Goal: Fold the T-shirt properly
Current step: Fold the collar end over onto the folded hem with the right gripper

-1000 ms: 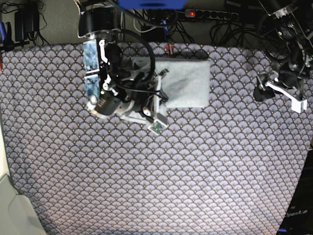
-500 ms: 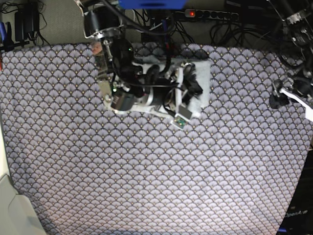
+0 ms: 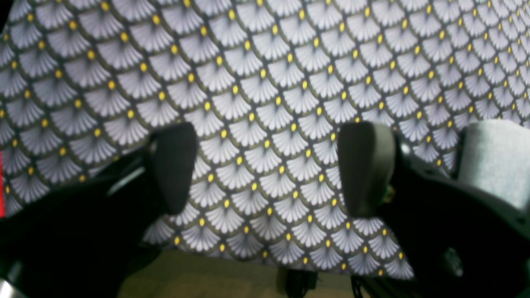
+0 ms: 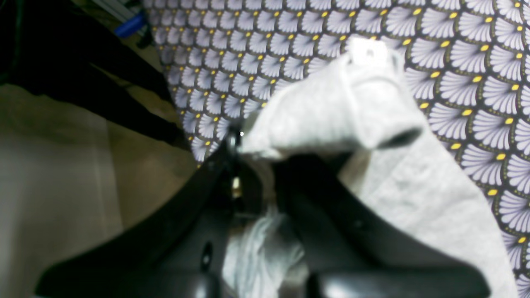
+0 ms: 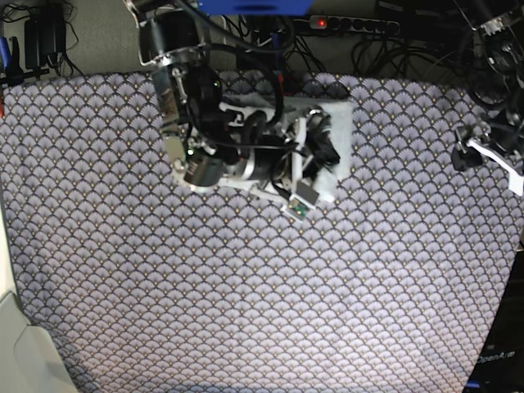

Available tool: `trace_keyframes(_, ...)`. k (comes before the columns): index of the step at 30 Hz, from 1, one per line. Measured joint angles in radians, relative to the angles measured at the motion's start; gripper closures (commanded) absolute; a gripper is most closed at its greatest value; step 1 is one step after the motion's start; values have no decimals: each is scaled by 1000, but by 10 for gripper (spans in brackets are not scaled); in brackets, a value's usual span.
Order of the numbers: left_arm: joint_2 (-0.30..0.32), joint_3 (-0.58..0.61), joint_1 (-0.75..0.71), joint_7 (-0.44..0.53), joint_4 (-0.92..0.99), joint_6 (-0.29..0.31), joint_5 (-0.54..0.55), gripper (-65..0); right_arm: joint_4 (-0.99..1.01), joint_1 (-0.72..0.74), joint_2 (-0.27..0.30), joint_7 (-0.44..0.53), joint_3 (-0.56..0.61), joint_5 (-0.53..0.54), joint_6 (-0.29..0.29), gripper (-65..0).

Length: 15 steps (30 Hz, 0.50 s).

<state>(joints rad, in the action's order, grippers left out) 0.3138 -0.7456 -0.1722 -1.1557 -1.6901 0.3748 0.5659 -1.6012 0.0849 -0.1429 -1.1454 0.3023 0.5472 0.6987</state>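
The light grey T-shirt (image 5: pixel 342 131) lies as a folded rectangle at the back middle of the tablecloth (image 5: pixel 262 278), mostly hidden under my right arm. My right gripper (image 5: pixel 321 149) is over its right part. In the right wrist view the right gripper (image 4: pixel 242 151) is shut on a pinched bunch of the T-shirt (image 4: pixel 331 111), which arches up in front of the fingers. My left gripper (image 5: pixel 485 155) hangs at the table's right edge, apart from the shirt. Its left gripper (image 3: pixel 269 165) jaws stand wide open over bare patterned cloth, holding nothing.
A power strip (image 5: pixel 352 24) with a red light and tangled cables run behind the table's back edge. A pale surface (image 5: pixel 16 344) borders the front left corner. In the left wrist view the tablecloth's edge (image 3: pixel 290 260) drops off just below the fingers.
My right arm has swung rightward across the shirt with the fabric in its grip, now covering most of it. The left arm has drawn back toward the right edge.
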Motion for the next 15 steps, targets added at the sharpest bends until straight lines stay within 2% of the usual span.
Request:
trace_keyframes(5,2,0,1,1,0,0,4,-522,144,18,21,-13,2,-14,0,0)
trace_keyframes(10,2,-1,1,2,0,0,4,-522,155,39,20,5,2,-7,-1,-10)
trace_keyframes(12,2,-1,1,1,0,0,4,-522,155,38,24,2,3,-7,0,-65)
trace_keyframes(15,2,-1,1,1,0,0,4,-522,155,36,32,2,4,-8,0,-190)
